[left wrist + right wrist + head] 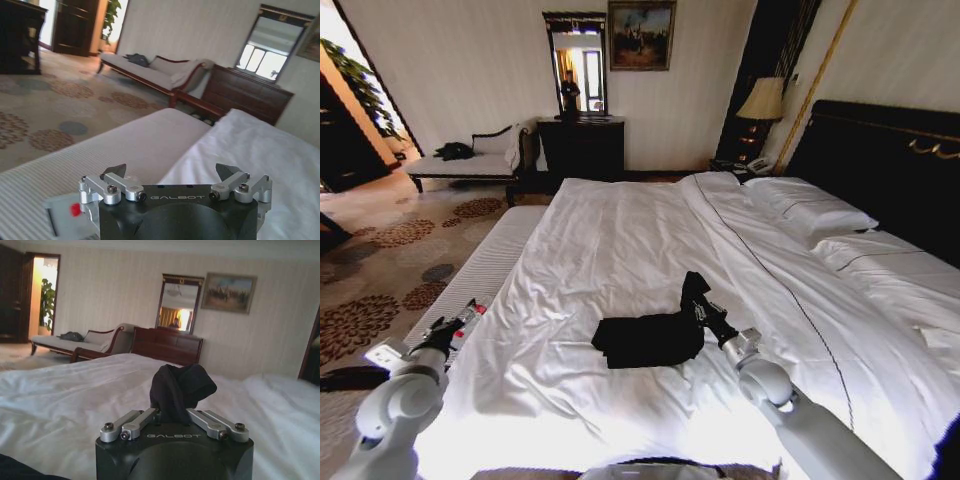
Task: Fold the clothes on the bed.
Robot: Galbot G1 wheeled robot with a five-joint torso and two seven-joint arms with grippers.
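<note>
The black T-shirt (650, 338) lies bunched in a loose, partly folded heap on the white duvet of the bed (620, 250), about midway across and nearer the foot edge than the pillows (810, 212). One part of it (a sleeve or a corner; which cannot be told) is lifted upright off the heap on the side toward the headboard (890, 170).

The right pincer (698, 300) has that raised part pinched: in the right wrist view the two metal fingers (131, 422) slant inward and press together on a tuft of black cloth (180, 387) that stands up between them. The right arm reaches in from the near side of the bed over the duvet, its pincer just beside the heap.

The left pincer (463, 320) hangs off to the left side of the bed, over the ribbed bare mattress strip (490, 265) that shows beyond the duvet's left edge. Its fingers (114, 172) are spread wide apart with nothing between them, well apart from the T-shirt.

Beyond the bed's far left corner stand a dark wooden dresser (582, 147) with a mirror and a white-cushioned chaise (470, 160) against the wall.
</note>
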